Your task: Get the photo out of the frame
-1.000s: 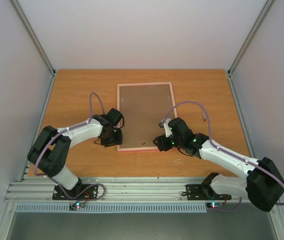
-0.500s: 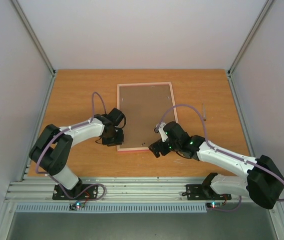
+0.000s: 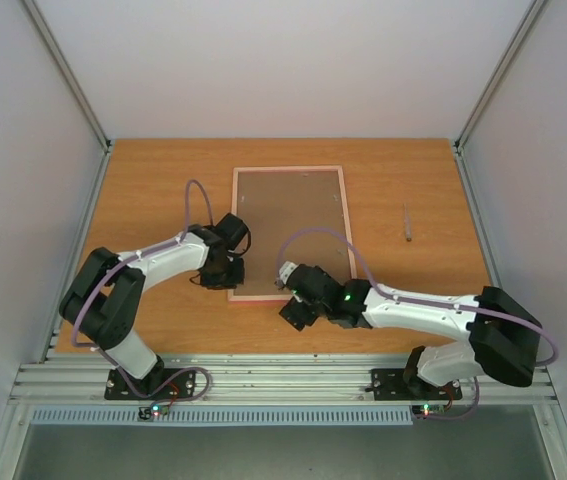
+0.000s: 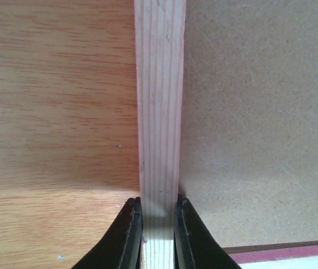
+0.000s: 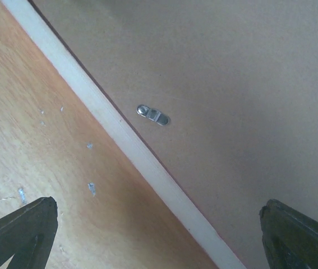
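right gripper [image 3: 296,298]: swung left to near edge of frame [image 3: 288,225], fingers splayed. left gripper [image 4: 159,227]: clenched on frame rim. advice: steady frame, turn clip [image 5: 153,115].

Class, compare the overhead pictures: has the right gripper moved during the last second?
Yes. The right gripper swung left and slightly toward the near edge, away from the small stick on the table.

Pale walls [image 3: 283,60] enclose an orange-brown wooden table [image 3: 163,170], evenly lit.
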`<state>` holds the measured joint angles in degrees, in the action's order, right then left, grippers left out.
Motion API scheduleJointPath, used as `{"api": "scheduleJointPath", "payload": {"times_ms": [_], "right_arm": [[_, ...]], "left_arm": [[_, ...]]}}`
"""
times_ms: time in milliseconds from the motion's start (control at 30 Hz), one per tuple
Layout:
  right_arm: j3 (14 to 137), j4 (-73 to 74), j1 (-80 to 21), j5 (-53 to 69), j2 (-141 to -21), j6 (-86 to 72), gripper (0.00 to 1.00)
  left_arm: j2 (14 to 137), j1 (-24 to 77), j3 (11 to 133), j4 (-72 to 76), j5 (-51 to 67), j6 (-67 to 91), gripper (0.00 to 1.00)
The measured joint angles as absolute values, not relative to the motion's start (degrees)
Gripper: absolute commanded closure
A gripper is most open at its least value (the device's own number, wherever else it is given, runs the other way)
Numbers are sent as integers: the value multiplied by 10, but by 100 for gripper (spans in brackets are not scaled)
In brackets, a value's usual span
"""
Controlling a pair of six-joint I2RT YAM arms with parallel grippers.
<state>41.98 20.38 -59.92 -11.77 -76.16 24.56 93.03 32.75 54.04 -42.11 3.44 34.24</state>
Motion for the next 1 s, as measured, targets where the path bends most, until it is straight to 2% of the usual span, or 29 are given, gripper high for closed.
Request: {"api": "scheduleJointPath", "payload": {"times_ms": [333,700,1000], "right_arm": [[441,197,-677,-280,-866,296,1],[449,132,-694,-417,-954,336,3],[468,71,-697,-493,-1009,372,10]], "left_arm": [[922,296,548,-444,54,308,100],[903,284,555,-479,73,288,99],[885,280,566,-501,76,281,100]]}}
